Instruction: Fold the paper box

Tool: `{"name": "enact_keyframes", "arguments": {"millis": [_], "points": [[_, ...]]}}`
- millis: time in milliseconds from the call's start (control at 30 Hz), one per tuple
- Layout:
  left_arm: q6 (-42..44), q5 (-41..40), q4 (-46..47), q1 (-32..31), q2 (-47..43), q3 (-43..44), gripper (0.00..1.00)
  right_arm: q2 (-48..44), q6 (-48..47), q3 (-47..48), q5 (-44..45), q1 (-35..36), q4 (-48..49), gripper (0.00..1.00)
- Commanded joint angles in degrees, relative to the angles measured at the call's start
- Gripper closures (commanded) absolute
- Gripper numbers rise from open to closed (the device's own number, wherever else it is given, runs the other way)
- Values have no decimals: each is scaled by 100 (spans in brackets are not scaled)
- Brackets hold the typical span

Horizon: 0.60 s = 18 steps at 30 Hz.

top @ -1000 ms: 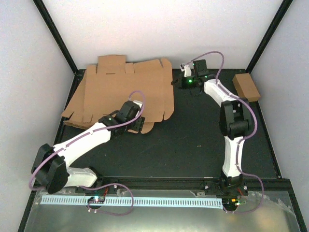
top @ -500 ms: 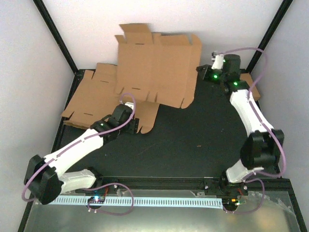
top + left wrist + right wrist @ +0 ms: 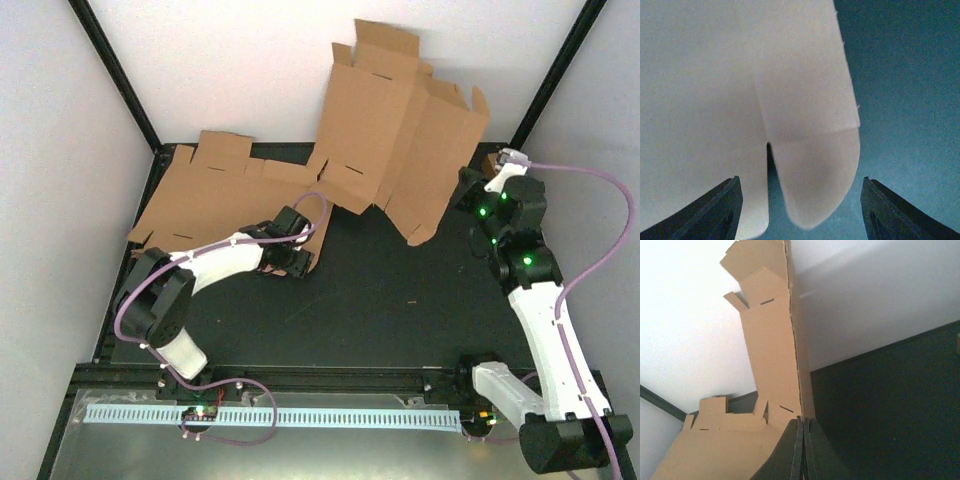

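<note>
The paper box was recorded partly lifted. Its left panels lay flat on the black mat at the rear left, and its right panels were stood steeply upright in front of the back wall. The right gripper was closed tight on the right edge of the upright sheet. The left gripper was held well open, its jaws set either side of a rounded tab at the near edge of the flat part. Nothing was gripped by it.

A robotics lab cell is suggested, probably a test enclosure: a black-matted bench is enclosed by plain white panels in black framing, and two cabled arms are bolted at its near edge.
</note>
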Motion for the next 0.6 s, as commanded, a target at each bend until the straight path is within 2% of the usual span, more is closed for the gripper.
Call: {"name": "enact_keyframes", "arguments": {"millis": [0,100,233,400,567], "points": [[391,166,10,23,419,558,33,-441,164,-460,144,-28,-11,99],[549,91,-60,2,700,782,33,-854,222,-842,152,-29,-78,99],[761,112,-122,-91,961,1009,29,-1586,179,-1157,713,-28,-275,99],[805,72,-261,-116,1328,1367,29,-2179,79,-1022,1504,-22,-758,99],[699,-227,-366,-117,1694,1662,30,-2347,137,-1004,1550,-21,-815,99]]}}
